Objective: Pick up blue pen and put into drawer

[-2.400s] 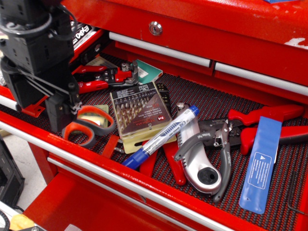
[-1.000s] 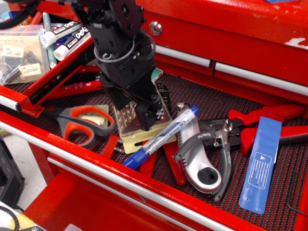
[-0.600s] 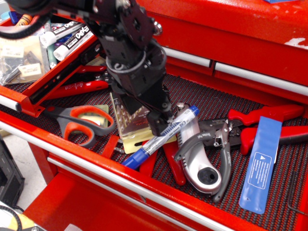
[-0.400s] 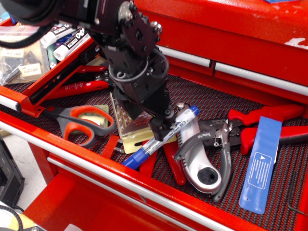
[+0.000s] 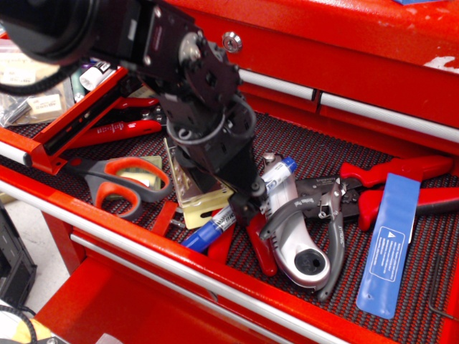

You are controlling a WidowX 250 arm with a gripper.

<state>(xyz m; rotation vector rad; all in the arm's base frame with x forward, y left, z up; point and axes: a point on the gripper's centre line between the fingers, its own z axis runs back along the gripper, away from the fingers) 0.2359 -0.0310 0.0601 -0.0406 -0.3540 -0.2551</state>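
The black arm and gripper (image 5: 247,204) stand over the middle of the blue pen (image 5: 215,226), hiding most of its white barrel. Only the two ends show: a blue end lying toward the front rail of the wide red drawer (image 5: 215,283), and a blue tip (image 5: 285,166) emerging on the far side of the gripper. The fingertips are lost against the dark mesh mat (image 5: 315,154) and the pen, but the gripper is open, not clamped on the pen.

The pen lies diagonally in the wide drawer, resting partly over the front corner of the drill-bit case (image 5: 193,193), itself largely covered by the arm. Just beside the pen on the side away from the case lie a silver tool with a round hole (image 5: 301,258) and grey-handled pliers (image 5: 333,215). Red-handled pliers (image 5: 401,172) and a flat blue strip (image 5: 391,244) lie farther along, well apart from the pen. Orange-and-grey scissors (image 5: 118,186) lie on the opposite side of the case, near the front rail.

Behind the scissors, the narrower red drawer (image 5: 68,125) stands pulled out; the arm blocks much of its contents, leaving small plastic bags (image 5: 36,100) and part of a marker (image 5: 93,74) visible. The picture's edge cuts it off.
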